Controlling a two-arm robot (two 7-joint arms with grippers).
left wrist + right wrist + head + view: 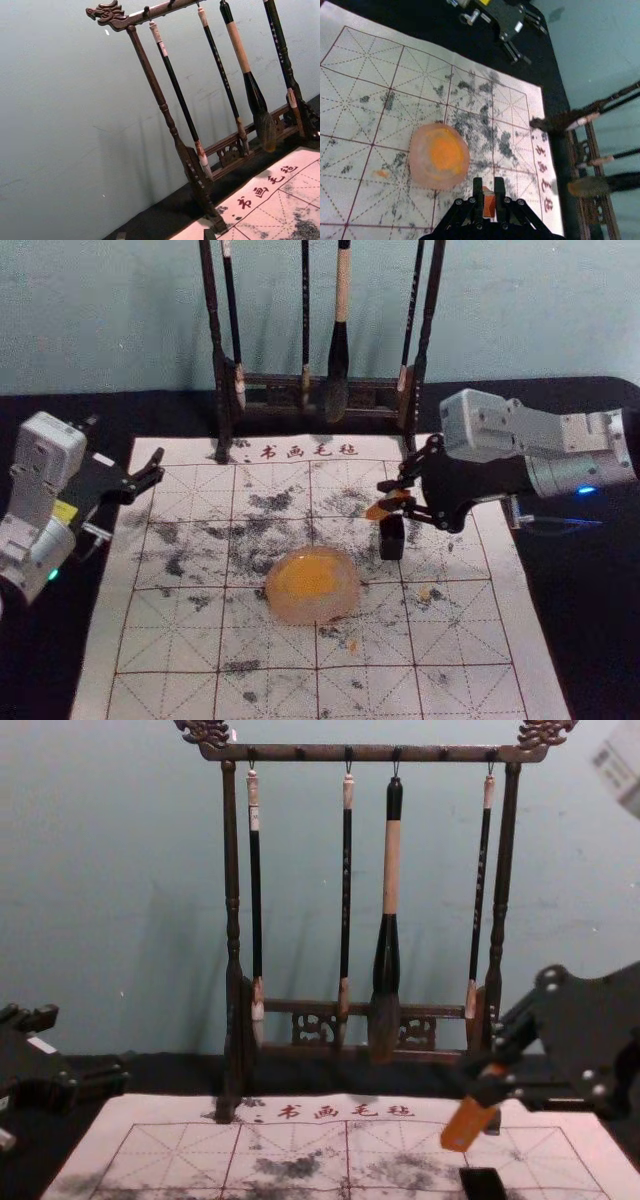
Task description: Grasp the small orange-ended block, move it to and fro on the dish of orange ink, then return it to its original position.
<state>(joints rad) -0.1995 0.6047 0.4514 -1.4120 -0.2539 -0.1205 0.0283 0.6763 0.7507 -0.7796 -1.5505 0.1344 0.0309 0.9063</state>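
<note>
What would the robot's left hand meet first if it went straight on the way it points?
Probably the left post of the brush rack, which stands just beyond the open left hand. Depth is unclear, so it might instead slip past toward the wall.

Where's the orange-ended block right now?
In the chest view, the orange-ended block is at the lower right, held tilted in the right gripper, just above and left of the black block.

Head: high, forward-down; chest: low, level, nearer; left wrist: tilted, forward; right wrist: close, downward; all share the brush rack point(300, 753).
</note>
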